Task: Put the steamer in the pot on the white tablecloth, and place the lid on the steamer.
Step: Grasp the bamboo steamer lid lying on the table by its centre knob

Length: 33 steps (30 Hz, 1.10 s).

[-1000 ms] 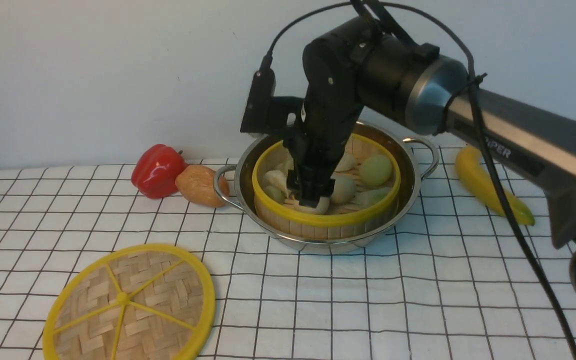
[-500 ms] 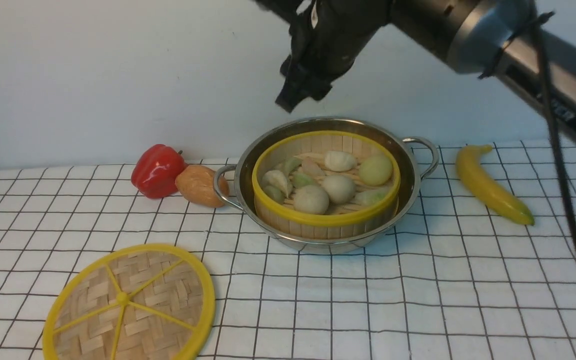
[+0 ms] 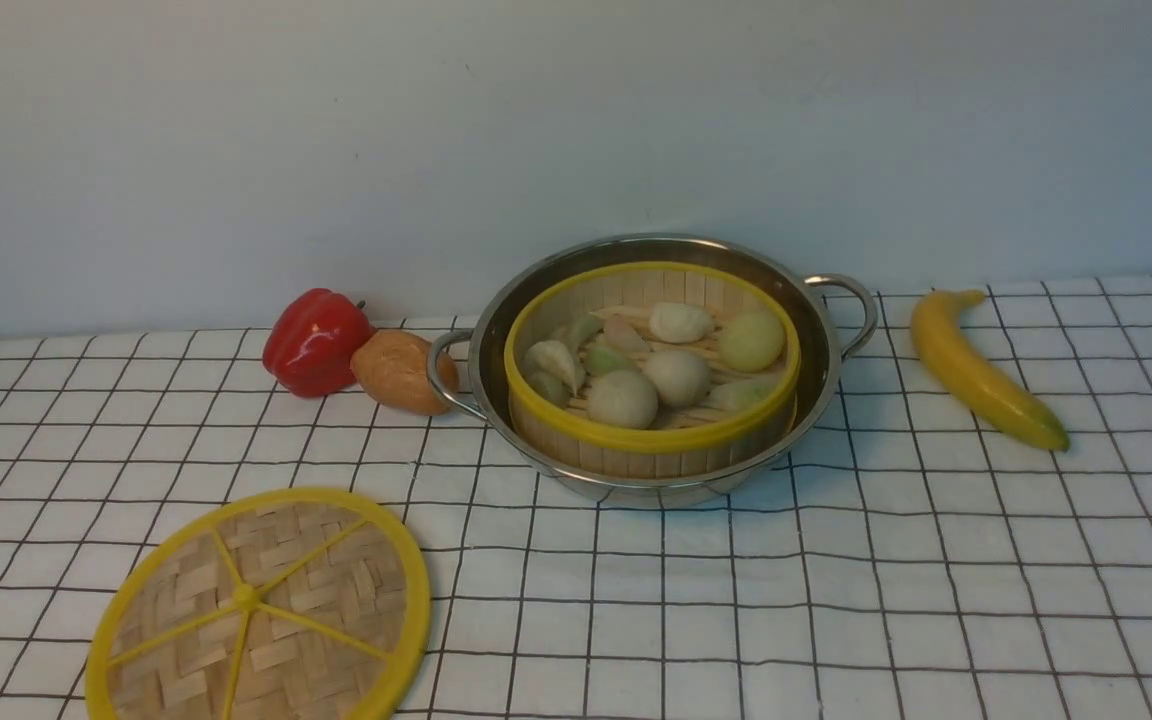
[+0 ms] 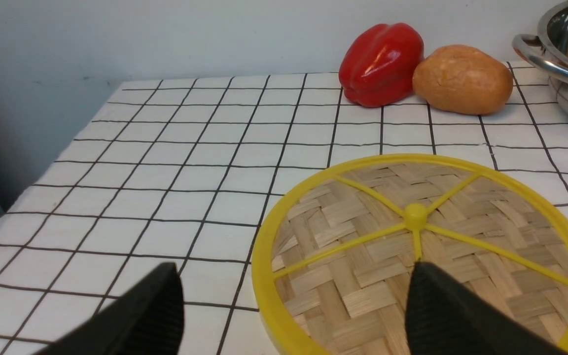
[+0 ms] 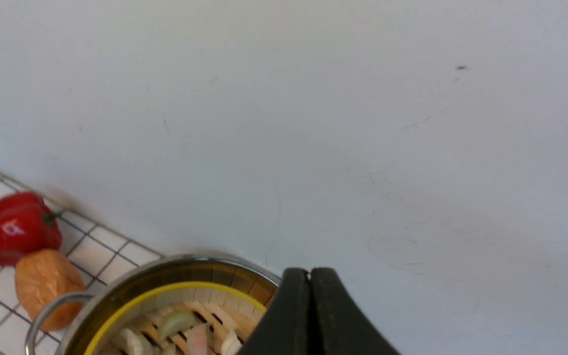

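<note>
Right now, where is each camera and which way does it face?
Front: between the arms, facing forward at the steamer in the pot; no robot parts.
Left wrist: on the left arm, low over the lid; open left hand shows.
Right wrist: on the right arm, facing the wall; shut right hand shows.
All share the red pepper.

the white tablecloth [image 3: 836,600] carries the pot [image 3: 816,350], the lid [image 3: 261,610], a red bell pepper [image 3: 314,340], a potato [image 3: 398,372] and a banana [image 3: 981,375].

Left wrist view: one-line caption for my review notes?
Open left gripper poised over the lid on the white tablecloth; red pepper and potato behind.
</note>
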Each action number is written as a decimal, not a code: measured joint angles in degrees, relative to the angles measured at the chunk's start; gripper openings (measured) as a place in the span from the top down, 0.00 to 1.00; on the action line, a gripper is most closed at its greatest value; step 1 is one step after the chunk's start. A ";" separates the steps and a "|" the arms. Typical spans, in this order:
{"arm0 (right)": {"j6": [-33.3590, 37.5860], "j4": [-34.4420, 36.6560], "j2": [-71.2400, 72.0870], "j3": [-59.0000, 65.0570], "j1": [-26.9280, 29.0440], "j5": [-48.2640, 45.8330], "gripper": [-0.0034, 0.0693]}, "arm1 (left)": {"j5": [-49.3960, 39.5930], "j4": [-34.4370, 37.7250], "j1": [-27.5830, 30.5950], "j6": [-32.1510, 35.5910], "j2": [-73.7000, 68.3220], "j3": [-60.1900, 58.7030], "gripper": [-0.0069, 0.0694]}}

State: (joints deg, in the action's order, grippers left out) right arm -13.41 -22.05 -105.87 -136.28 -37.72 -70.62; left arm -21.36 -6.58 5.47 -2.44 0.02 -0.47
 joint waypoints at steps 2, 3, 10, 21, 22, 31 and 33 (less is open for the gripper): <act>-1.65 -0.20 1.71 0.00 0.00 0.00 0.97 | 0.00 0.00 0.00 0.00 0.00 0.00 0.18; -2.44 -0.63 3.03 -0.06 0.00 0.00 0.97 | 0.00 0.00 0.00 0.00 0.00 0.00 0.18; -3.46 -2.43 7.22 -0.18 0.00 0.00 0.96 | 0.00 0.00 0.00 0.00 0.00 0.00 0.18; -0.95 -2.88 20.60 18.15 1.58 0.50 0.95 | 0.00 0.00 0.00 0.00 0.00 0.00 0.18; -1.39 -2.39 24.25 24.05 3.02 0.80 0.95 | 0.00 0.00 0.00 0.00 0.00 0.00 0.18; -9.68 0.95 48.12 71.57 22.61 24.88 0.93 | 0.00 0.00 0.00 0.00 0.00 0.00 0.18; -11.40 1.47 53.60 83.31 27.93 33.89 0.92 | 0.00 0.00 0.00 0.00 0.00 0.00 0.18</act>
State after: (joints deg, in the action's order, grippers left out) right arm -24.81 -20.58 -52.26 -52.97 -9.79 -36.73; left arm -21.36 -6.58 5.47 -2.44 0.02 -0.47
